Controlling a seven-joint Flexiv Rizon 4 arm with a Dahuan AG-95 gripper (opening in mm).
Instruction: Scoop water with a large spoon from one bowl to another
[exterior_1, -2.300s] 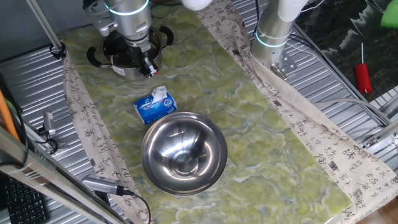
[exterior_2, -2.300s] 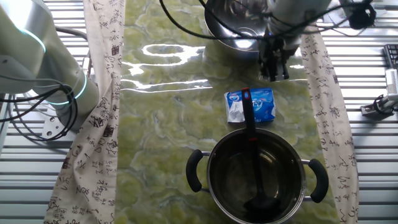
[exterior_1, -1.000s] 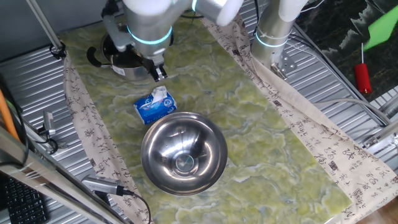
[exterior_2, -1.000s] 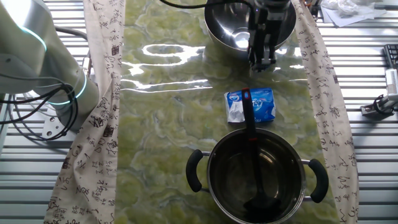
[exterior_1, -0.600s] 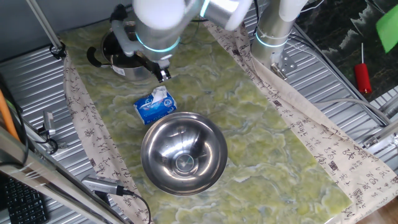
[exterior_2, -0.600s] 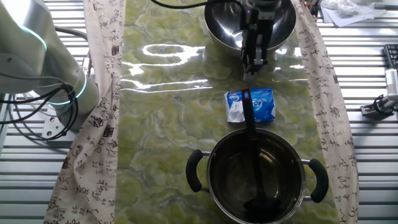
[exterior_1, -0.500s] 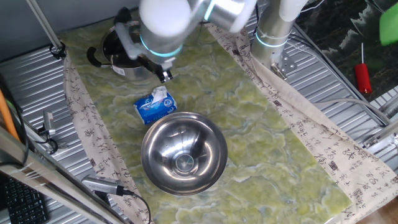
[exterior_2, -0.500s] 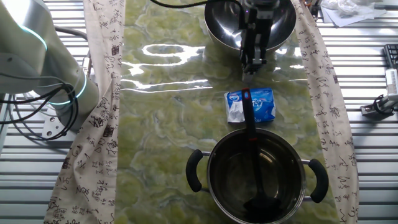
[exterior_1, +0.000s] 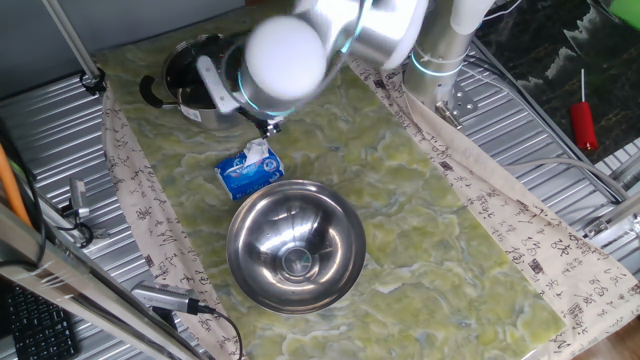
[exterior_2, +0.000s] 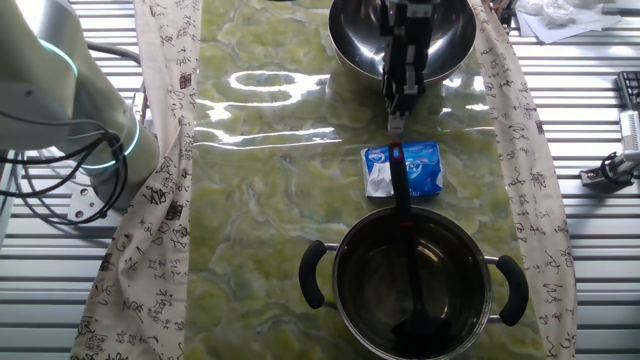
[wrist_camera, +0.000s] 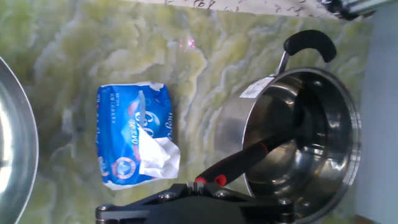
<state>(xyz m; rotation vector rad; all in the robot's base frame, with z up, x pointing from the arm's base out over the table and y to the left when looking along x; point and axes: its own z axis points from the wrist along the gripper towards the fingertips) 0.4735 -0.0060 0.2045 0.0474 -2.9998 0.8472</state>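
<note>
- Two steel vessels are sitting on my green marbled mat (exterior_2: 270, 200): a black-handled pot (exterior_2: 413, 291) and a wide round bowl (exterior_1: 295, 248), with a blue-and-white tissue pack (exterior_2: 403, 168) lying between them.
- I am seeing the large spoon (exterior_2: 404, 245) as a slim dark utensil; its scoop end is resting at the bottom of the pot and its handle is leaning out over the rim toward the tissue pack, ending in a small red tip.
- I am getting the red tip best in the hand view, where the spoon's handle (wrist_camera: 249, 158) is rising from the pot to the lower edge of the frame, just above the dark gripper body.
- I am finding the water only as a faint sheen (wrist_camera: 323, 155) on the steel inside the pot.
- I am watching the gripper (exterior_2: 398, 122) hanging over the mat near the tissue pack, on its pot side, its fingers pointing down, carrying nothing; I cannot tell how far apart the fingers are standing.
- I am losing the right part of the pot in one fixed view, where the arm's blurred white joint (exterior_1: 285, 55) is covering it, and the spoon is hidden there too.
</note>
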